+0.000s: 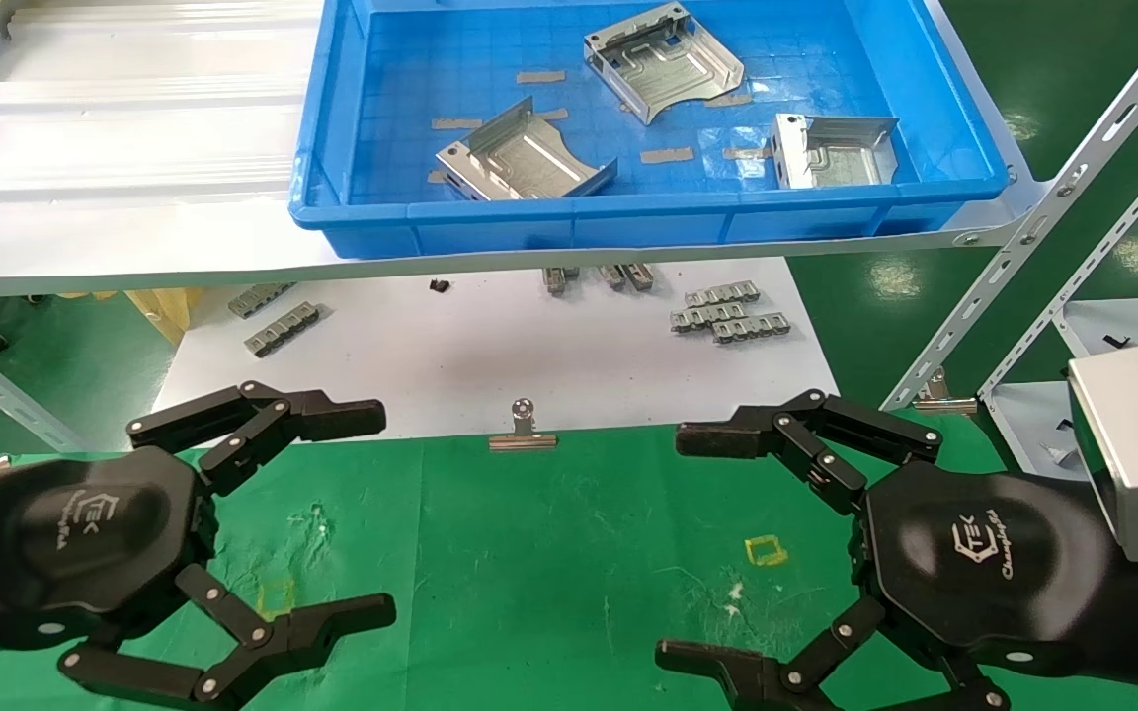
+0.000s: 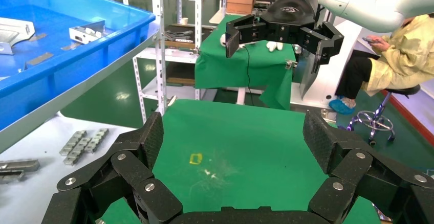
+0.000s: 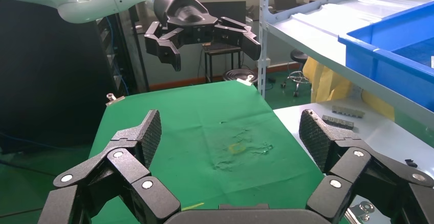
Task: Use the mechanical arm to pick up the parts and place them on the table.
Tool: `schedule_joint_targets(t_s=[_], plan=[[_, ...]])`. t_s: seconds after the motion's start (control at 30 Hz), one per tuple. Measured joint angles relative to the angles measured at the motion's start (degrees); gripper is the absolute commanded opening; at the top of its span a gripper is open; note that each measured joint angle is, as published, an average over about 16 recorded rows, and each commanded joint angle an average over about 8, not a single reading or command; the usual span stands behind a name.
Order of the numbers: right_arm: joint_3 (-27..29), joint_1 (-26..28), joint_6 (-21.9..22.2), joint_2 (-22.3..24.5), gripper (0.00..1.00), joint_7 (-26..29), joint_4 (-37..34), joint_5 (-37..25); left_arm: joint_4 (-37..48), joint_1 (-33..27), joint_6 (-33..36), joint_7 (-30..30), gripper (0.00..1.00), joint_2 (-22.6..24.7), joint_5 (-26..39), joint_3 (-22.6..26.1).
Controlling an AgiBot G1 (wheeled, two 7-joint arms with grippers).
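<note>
Three silvery stamped parts lie in the blue bin (image 1: 628, 212) on the shelf: one at the back (image 1: 663, 61), one at the front left (image 1: 525, 158), one at the right (image 1: 836, 150). Two of them also show in the left wrist view (image 2: 87, 31). My left gripper (image 1: 376, 515) is open and empty, low over the left of the green table (image 1: 549, 553). My right gripper (image 1: 680, 548) is open and empty over the right of the table, near the yellow square mark (image 1: 767, 550). Only green cloth lies between each gripper's fingers in the left (image 2: 235, 139) and right (image 3: 230, 132) wrist views.
A white board (image 1: 490, 346) behind the cloth carries small grey clip strips (image 1: 727, 311). A binder clip (image 1: 524, 434) grips the cloth's far edge. The ribbed metal shelf (image 1: 134, 148) overhangs the board. Slotted rack uprights (image 1: 1053, 217) stand at the right. A seated person (image 2: 394, 55) is beyond the table.
</note>
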Motion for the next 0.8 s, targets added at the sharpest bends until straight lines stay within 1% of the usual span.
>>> schedule_joint_targets(t_s=[0.4, 0.67, 0.8], plan=[[0.0, 0.0, 0.0, 0.0, 1.0, 0.0, 0.0, 0.0, 0.0, 0.0, 0.0, 0.0, 1.0, 0.0, 0.0, 0.0], [0.0, 0.0, 0.0, 0.0, 1.0, 0.0, 0.0, 0.0, 0.0, 0.0, 0.0, 0.0, 0.0, 0.0, 0.0, 0.0], [0.0, 0.0, 0.0, 0.0, 1.0, 0.0, 0.0, 0.0, 0.0, 0.0, 0.0, 0.0, 0.0, 0.0, 0.0, 0.0]])
